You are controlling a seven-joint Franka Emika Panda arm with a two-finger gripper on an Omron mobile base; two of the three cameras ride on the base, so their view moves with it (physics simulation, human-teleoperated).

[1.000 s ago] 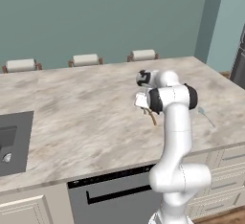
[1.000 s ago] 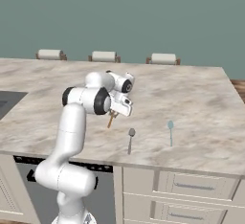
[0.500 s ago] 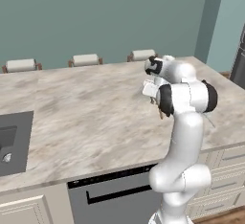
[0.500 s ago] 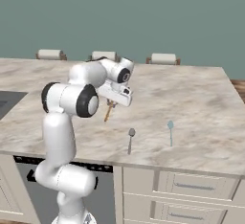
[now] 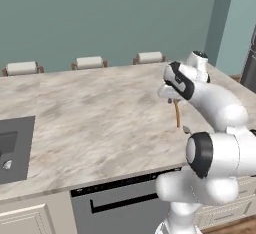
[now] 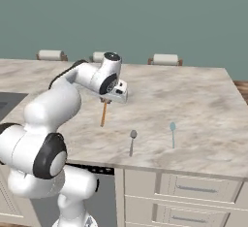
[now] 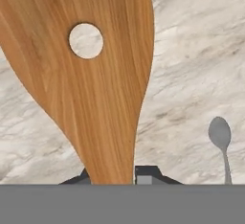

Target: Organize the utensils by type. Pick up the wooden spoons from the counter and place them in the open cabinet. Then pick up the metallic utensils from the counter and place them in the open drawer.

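Marbled stone surface (image 6: 203, 100) stretches before a teal wall, carrying a grey metal spoon and a light blue one near its front edge. Above it, the end effector (image 6: 105, 102), fingertips mostly hidden, is closed on an orange-brown wooden spoon (image 7: 91, 70), which hangs downward, its edges cut off in the hand view.

End effector (image 6: 107, 102) apparently clamped, raised.

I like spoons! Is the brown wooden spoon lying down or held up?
Held up: the orange-brown wooden spoon hangs from the hand above the marbled counter.
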